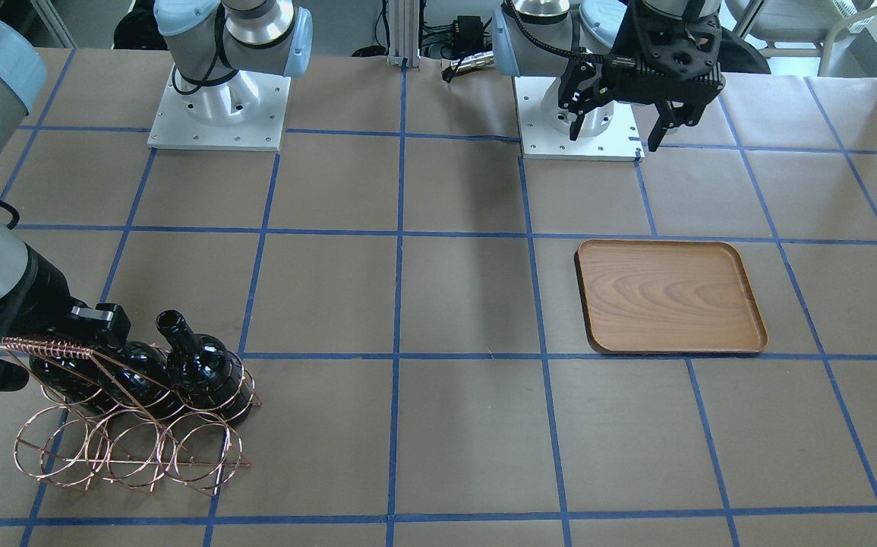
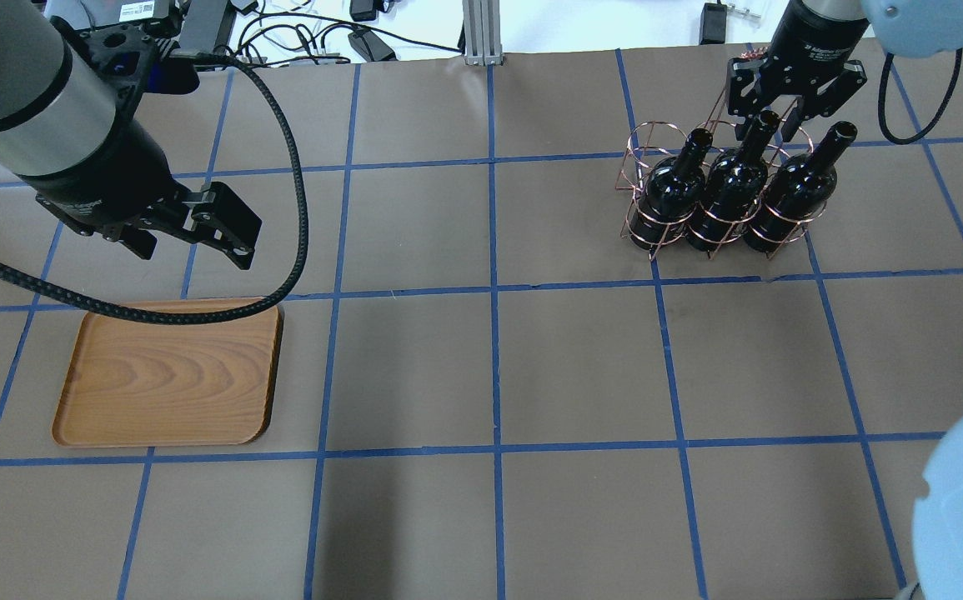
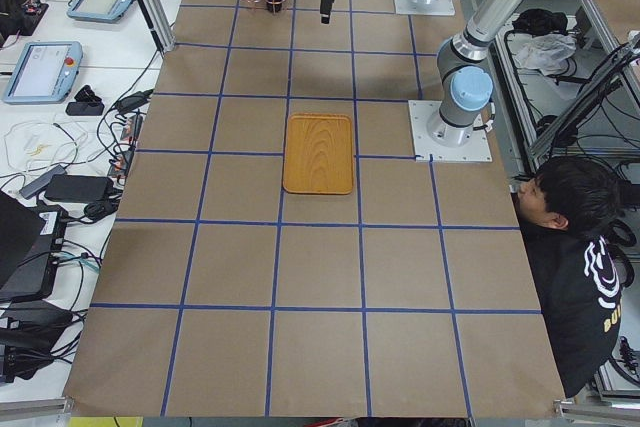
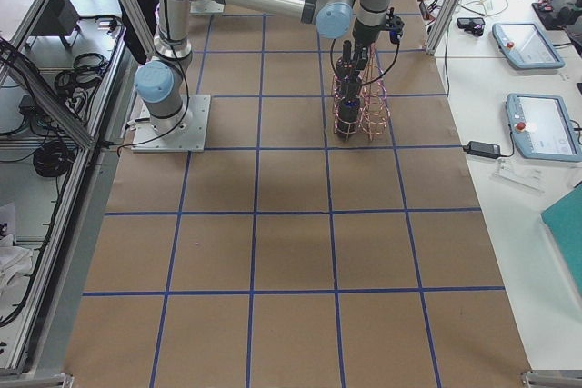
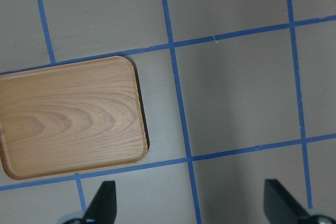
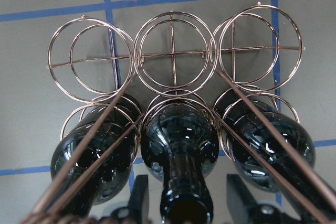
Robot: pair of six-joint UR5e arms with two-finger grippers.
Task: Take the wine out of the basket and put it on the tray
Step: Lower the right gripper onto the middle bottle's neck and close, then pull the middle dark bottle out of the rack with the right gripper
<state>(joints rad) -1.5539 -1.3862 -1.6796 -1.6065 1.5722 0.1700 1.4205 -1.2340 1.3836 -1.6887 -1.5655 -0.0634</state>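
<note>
The task is sitting at its very start. The flat rectangular brown wooden tray (image 2: 168,375) is lying bare on the table (image 2: 489,375), and nothing is out of the copper wire basket of round rings (image 2: 638,150), which is standing well apart from the tray on the table's other side. The right gripper (image 6: 186,203) is reaching in at the basket, its fingers spread on either side of the slim neck of the dark glossy glass wine bottle (image 2: 731,187) in the middle slot. In the wrist view a gap is showing on both sides, so it is not clamping anything yet. A matching bottle (image 2: 673,187) is lying in the rings on one side and another bottle (image 2: 789,196) on the other. The left gripper (image 2: 189,242) is hanging over the table just beside the tray, released and carrying nothing. By my judgement nearly everything is remaining: closing on the neck, drawing the bottle out of its rings, carrying it across and setting it on the tray.
</note>
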